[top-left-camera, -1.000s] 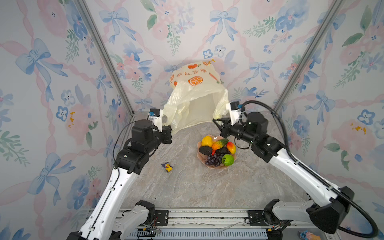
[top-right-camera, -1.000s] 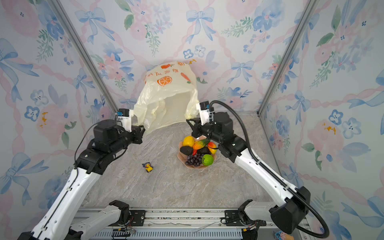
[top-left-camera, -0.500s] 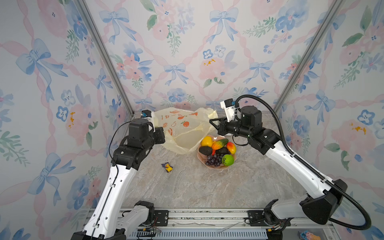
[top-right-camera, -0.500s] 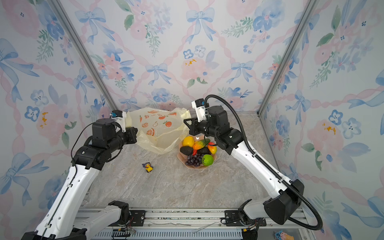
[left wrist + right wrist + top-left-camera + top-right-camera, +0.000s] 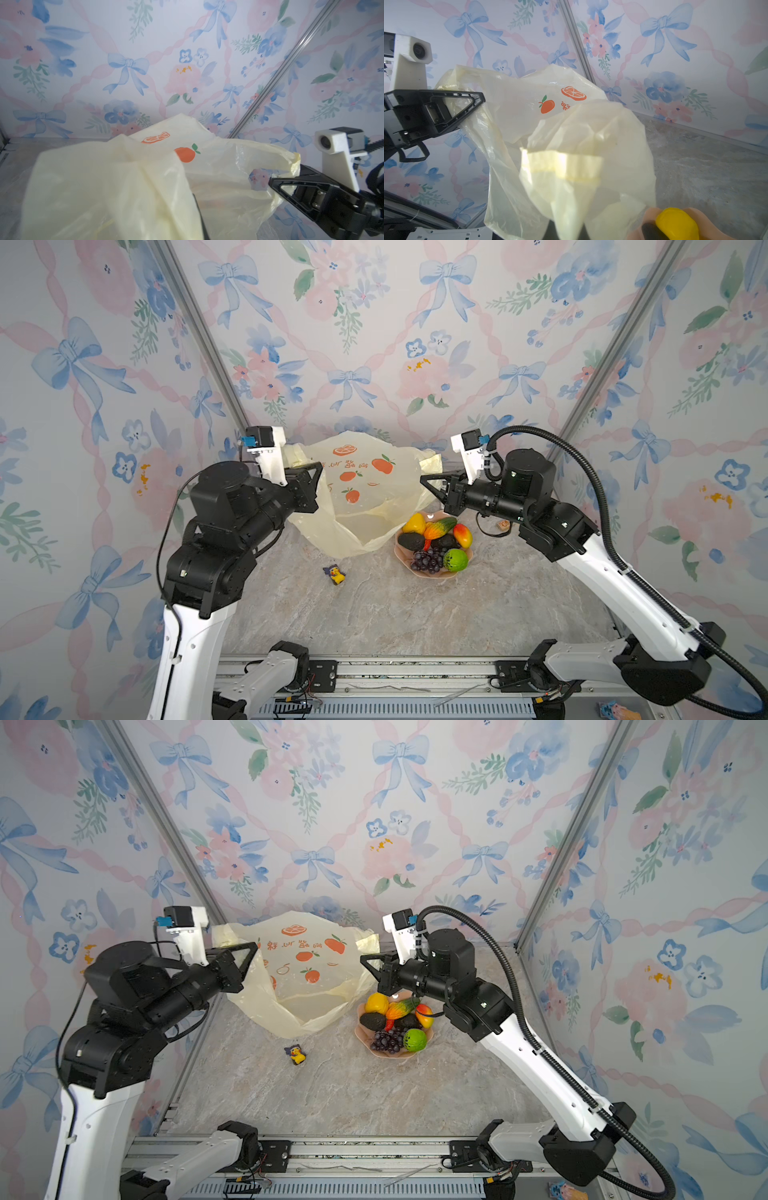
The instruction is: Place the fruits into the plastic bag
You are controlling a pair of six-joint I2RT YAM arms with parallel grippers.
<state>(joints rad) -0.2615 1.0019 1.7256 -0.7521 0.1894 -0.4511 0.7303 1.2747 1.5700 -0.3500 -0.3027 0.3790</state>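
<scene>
**Bag held open, no fruit in it yet**

The plastic bag (image 5: pixel 365 497) hangs in the air over the back of the table (image 5: pixel 395 614), stretched between the two arms with its bottom off the surface. The left gripper (image 5: pixel 319 466) is clenched on the handle at one side. The right gripper (image 5: pixel 423 479) is clenched on the handle at the other side. Both wrist views show thin film pinched in the opposite arm's jaws. The bag's mouth gapes upward between them, and the inside looks empty.

All the fruits (image 5: pixel 434 541) lie heaped on the pink plate (image 5: pixel 432 574) just beside the bag's lower edge. They are a yellow one, an orange-green one, a red-yellow one, a bright green one, two dark avocados and a bunch of grapes. Whether the bag and plate touch cannot be told. A small duck toy (image 5: pixel 334 574) lies apart in front of the bag.

So the opening step looks done, while every fruit is left to move. With both grippers busy, one will probably have to let go to pick.

The bag's printed side carries an orange slice, several whole oranges and a short row of orange characters, too small to read. No brand shows.
</scene>
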